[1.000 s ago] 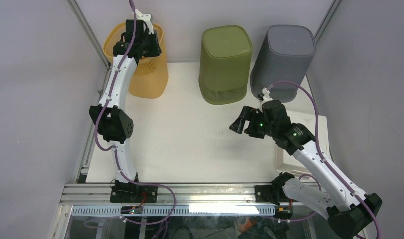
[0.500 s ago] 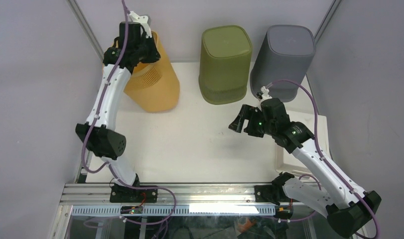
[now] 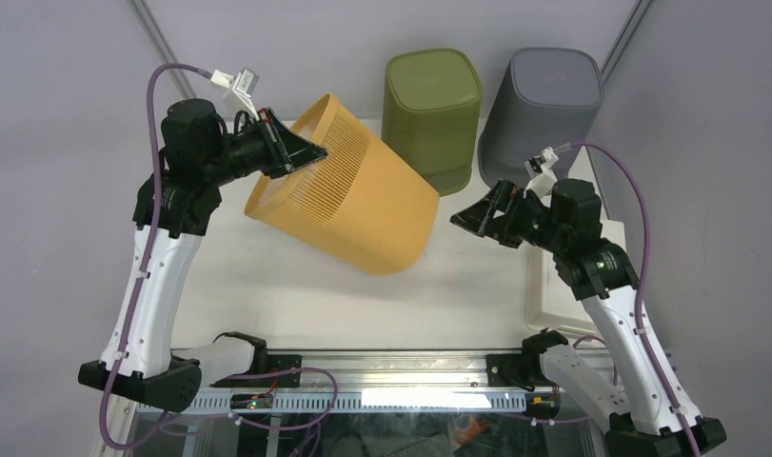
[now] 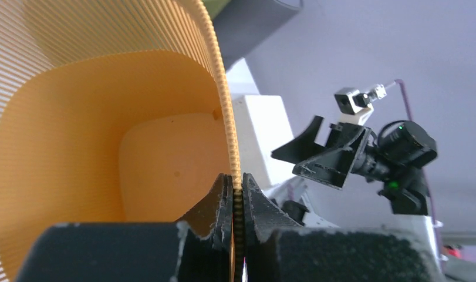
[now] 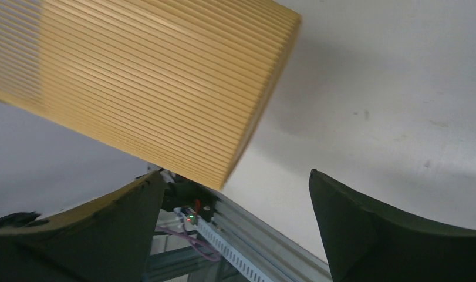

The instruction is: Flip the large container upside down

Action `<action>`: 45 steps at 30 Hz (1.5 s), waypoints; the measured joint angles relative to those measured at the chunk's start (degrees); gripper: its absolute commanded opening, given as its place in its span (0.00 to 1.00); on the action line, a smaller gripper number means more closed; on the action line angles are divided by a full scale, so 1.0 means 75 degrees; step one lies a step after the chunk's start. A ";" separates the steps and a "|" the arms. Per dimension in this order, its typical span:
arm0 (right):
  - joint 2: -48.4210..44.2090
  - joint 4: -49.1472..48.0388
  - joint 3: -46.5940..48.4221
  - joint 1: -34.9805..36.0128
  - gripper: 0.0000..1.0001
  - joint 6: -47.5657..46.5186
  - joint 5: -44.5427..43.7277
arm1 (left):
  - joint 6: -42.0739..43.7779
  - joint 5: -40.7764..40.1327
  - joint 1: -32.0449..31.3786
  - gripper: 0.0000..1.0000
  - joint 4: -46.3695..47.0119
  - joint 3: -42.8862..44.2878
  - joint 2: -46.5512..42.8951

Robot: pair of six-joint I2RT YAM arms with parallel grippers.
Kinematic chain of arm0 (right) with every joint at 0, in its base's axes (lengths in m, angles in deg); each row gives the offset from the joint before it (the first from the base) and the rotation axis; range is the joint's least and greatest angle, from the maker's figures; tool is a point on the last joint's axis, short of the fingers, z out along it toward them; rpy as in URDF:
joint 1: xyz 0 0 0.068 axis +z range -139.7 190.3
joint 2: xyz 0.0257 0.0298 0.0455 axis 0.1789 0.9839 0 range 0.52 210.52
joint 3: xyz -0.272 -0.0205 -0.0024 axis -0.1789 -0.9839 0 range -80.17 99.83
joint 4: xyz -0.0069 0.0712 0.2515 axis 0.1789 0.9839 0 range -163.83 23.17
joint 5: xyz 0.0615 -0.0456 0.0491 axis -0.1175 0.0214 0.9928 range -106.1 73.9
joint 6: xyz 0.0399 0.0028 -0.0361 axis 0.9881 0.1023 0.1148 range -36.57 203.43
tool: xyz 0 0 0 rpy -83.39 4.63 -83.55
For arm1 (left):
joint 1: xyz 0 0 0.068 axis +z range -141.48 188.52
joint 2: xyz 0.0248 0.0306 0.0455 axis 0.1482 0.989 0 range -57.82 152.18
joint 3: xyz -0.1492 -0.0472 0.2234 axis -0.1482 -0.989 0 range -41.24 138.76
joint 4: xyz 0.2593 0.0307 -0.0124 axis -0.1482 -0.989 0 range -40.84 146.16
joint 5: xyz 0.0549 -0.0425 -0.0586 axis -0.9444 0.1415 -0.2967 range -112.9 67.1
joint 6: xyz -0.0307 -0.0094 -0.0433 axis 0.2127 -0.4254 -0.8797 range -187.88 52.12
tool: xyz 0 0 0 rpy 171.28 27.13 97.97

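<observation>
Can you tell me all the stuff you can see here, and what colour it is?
yellow basket: one, yellow-orange with ribbed sides, tipped over above the middle-left of the table, held by its rim
green bin: one, olive green, back middle
grey bin: one, grey, back right, beside the green bin
white tray: one, white, right edge of the table
table: one, white, under everything
left gripper: one, black, pinching the yellow basket's rim
right gripper: one, black, open, in the air right of the yellow basket, holding nothing
</observation>
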 measured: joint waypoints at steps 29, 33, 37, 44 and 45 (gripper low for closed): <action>-0.1851 -0.1690 -0.3121 -0.0213 0.98 0.2614 0.1874 | -0.4004 0.1177 -0.0210 0.00 0.5735 -0.5776 -0.0997; -0.1944 -0.1734 -0.3171 -0.0216 0.98 0.2696 0.1766 | -0.3838 0.1110 -0.0195 0.00 0.5735 -0.5861 -0.0898; -0.1894 -0.1894 -0.3258 -0.0221 0.98 0.2818 0.1731 | -0.3246 0.0927 -0.0192 0.06 0.5327 -0.5712 -0.0723; -0.1451 -0.2110 -0.3153 -0.0213 0.98 0.2882 0.1865 | -0.1766 0.0810 -0.0216 0.76 0.3969 -0.5167 0.0224; -0.1364 -0.2092 -0.3063 -0.0213 0.98 0.2868 0.1888 | -0.1614 0.0775 -0.0216 0.78 0.3727 -0.5132 0.0356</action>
